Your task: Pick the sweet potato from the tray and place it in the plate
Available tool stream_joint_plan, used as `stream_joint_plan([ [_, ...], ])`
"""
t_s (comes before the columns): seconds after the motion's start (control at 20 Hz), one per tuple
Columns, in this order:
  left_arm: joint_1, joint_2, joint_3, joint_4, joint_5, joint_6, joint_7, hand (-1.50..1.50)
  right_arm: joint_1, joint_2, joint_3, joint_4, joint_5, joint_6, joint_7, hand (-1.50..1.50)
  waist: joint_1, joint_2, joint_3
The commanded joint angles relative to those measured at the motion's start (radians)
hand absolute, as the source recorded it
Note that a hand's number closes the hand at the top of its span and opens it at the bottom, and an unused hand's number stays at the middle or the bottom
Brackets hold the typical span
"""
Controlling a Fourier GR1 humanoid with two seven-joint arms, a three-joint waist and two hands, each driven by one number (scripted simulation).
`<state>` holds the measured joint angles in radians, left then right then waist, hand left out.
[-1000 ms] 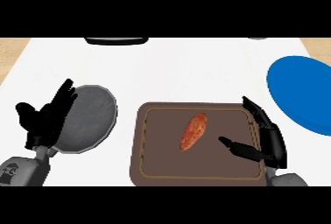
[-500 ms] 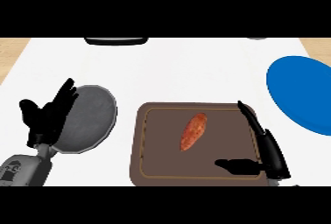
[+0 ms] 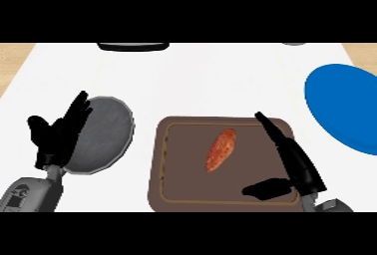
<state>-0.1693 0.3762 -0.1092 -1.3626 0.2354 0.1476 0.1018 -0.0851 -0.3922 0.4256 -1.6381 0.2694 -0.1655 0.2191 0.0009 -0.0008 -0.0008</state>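
An orange-red sweet potato [image 3: 221, 149] lies slantwise in the middle of the brown tray [image 3: 171, 169]. My right hand [image 3: 293, 158] is open over the tray's right side, its fingers straight and pointing away, its thumb stretched left below the sweet potato; it stands just right of the sweet potato and does not touch it. A blue plate [image 3: 346, 106] sits at the right edge, partly cut off. My left hand [image 3: 57, 134] rests open at the left, over the rim of a grey plate.
A grey plate [image 3: 103, 134] lies left of the tray, partly behind my left hand. A dark object [image 3: 132, 46] shows at the far edge of the white counter, and a small grey thing [image 3: 294, 44] at the far right.
My right hand has slid a little left over the tray's right side, with its thumb lower. The left hand has barely shifted. The sweet potato has not moved.
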Motion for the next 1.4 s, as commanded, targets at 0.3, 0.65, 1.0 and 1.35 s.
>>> stream_joint_plan([
  [0.3, 0.028, -0.009, 0.036, -0.049, -0.017, -0.04, 0.026, 0.0, -0.118, 0.077, 0.07, 0.114, 0.176, 0.125, 0.215, -1.5, 0.006, 0.001, 0.001],
  [0.65, -0.024, -0.073, 0.065, 0.024, -0.07, -0.045, 0.009, 0.0, -0.179, 0.162, 0.034, 0.144, 0.208, 0.259, 0.295, -1.5, 0.0, 0.001, 0.001],
  [1.0, 0.053, -0.079, 0.089, -0.096, -0.106, -0.082, 0.061, 0.0, -0.221, 0.235, -0.022, 0.198, 0.296, 0.319, 0.324, -1.5, 0.002, 0.0, 0.001],
  [1.35, -0.013, -0.125, 0.114, -0.044, -0.172, -0.064, 0.076, 0.0, -0.266, 0.296, -0.079, 0.319, 0.366, 0.336, 0.256, -1.5, 0.0, 0.001, 0.001],
])
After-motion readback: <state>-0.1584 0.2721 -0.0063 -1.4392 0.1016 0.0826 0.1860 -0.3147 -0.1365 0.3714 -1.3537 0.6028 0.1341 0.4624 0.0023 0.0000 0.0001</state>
